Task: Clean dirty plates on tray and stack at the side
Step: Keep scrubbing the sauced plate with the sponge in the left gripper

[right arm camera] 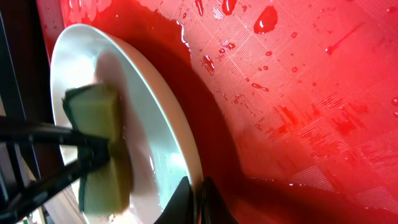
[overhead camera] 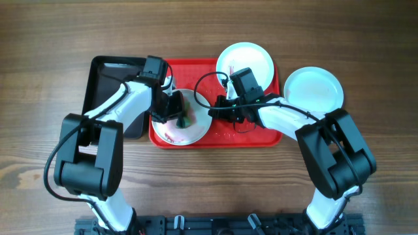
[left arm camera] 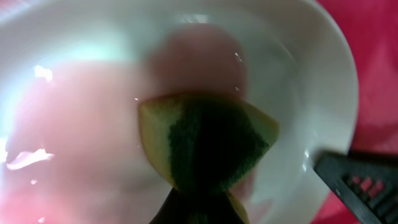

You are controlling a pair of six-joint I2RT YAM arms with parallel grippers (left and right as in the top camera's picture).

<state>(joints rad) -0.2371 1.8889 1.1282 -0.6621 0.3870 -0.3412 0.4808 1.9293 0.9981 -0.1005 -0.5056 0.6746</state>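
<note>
A pale plate (overhead camera: 171, 134) with a pink, watery smear lies at the lower left of the red tray (overhead camera: 255, 136). My left gripper (overhead camera: 177, 112) is shut on a yellow-and-green sponge (left arm camera: 208, 146) that presses on the inside of the plate (left arm camera: 81, 124). On the plate's right rim (right arm camera: 186, 146) my right gripper (right arm camera: 200, 190) is shut, one finger inside and one outside. A white plate (overhead camera: 245, 60) rests at the tray's top edge. Another pale plate (overhead camera: 313, 88) sits on the table to the right of the tray.
A black tray (overhead camera: 111, 81) stands on the table left of the red tray, under my left arm. Red droplets and streaks wet the ribbed tray floor (right arm camera: 298, 93). Both arms reach in over the red tray's left and right sides.
</note>
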